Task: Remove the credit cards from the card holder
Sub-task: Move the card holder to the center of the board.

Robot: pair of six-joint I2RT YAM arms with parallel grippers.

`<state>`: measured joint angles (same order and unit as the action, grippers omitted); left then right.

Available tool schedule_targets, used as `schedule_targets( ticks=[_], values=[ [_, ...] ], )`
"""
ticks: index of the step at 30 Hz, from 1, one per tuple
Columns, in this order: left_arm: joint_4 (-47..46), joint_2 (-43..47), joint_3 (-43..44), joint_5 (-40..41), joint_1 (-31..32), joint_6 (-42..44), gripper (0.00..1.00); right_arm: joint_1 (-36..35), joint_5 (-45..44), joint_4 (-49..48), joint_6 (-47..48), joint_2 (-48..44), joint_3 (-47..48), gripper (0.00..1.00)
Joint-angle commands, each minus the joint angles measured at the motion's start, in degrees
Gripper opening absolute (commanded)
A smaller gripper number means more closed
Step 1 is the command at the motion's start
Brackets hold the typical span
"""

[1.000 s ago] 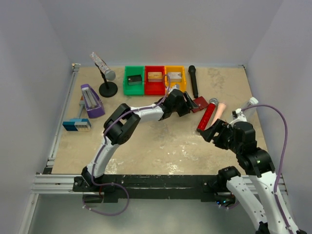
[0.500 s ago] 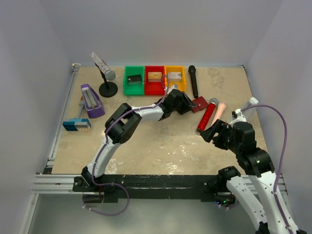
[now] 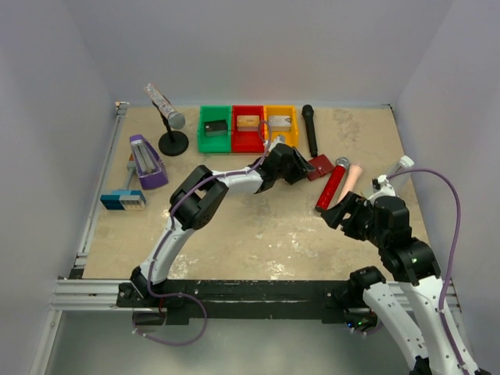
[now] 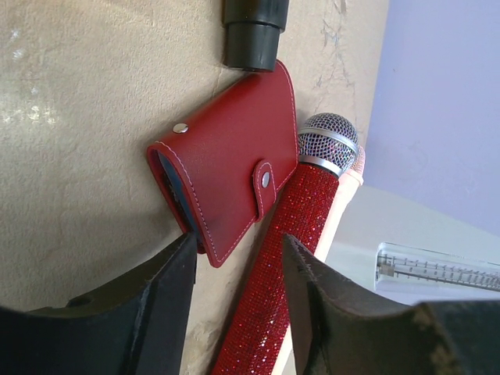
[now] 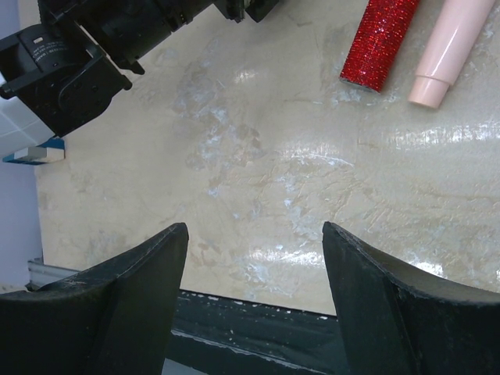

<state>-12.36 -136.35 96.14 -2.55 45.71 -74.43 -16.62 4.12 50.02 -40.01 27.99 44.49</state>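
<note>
Your left claw (image 4: 238,244) stands spread, with the near corner of the card holder (image 4: 226,176) right at its gap (strap (image 4: 264,186) snapped shut). The holder lies flat on the counter (image 4: 70,117), against the red glitter microphone (image 4: 285,258) and just beside the black microphone (image 4: 251,35). Your right claw (image 5: 254,230) hangs spread above the counter, gripping nothing.
</note>
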Motion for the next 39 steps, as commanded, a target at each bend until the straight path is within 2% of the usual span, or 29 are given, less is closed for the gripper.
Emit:
schedule_targets(
  ticks=[1,8,19,31,37,39],
  values=[
    [-1.26,-0.31,0.19,0.88,-0.27,-1.15,0.54,-0.43,0.98,-1.33,-0.07,0.14,-0.63,0.74],
    [-1.88,-1.1,1.51,1.23,-0.45,-1.5,0.52,-0.43,0.89,-1.42,0.11,0.49,-0.72,0.74],
    [-1.26,-2.51,3.09,1.84,-0.45,-2.21,0.41,-0.43,1.86,-0.98,-0.16,0.23,-0.46,0.74],
    [-3.63,-2.16,1.51,1.76,-0.8,-2.65,0.18,-0.43,2.03,-0.89,-0.6,-0.39,-1.42,0.74],
    [-8.9,0.82,-4.46,2.02,-0.89,-3.17,0.01,-0.43,1.86,-0.98,-0.6,-0.48,-1.42,0.74],
    [-11.18,1.96,-6.83,1.93,-1.06,-3.61,0.0,-0.43,1.77,-0.89,-0.51,-0.65,-1.42,0.74]
  ],
)
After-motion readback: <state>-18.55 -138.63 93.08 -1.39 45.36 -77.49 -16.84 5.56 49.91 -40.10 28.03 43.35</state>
